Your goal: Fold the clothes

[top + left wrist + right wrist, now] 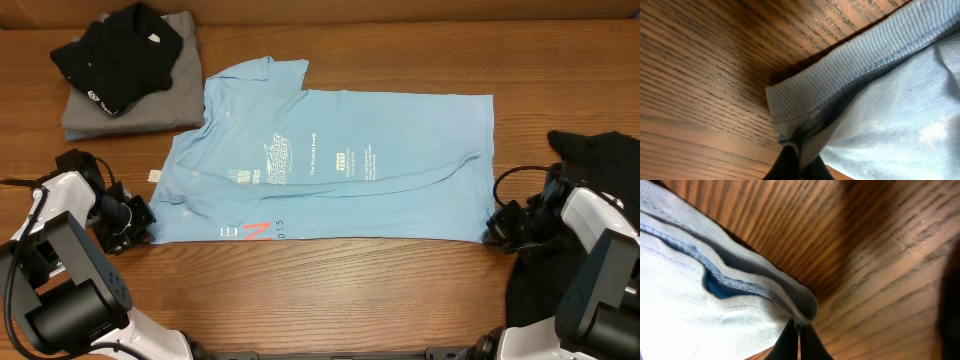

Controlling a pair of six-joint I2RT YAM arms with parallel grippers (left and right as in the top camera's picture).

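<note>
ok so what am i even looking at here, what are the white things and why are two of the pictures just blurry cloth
The white and black things at the bottom corners are two robot arms. The wide picture is from a camera fixed above the table; the other two are from small cameras on each arm's wrist, so close that they show little but cloth and wood. A light blue shirt lies spread flat. The left end effector, a two-finger pincer, is shut on one near corner of it, and the right end effector is shut on the other. At the far left a black garment sits on a folded grey garment; more black cloth lies by the right arm.
</note>
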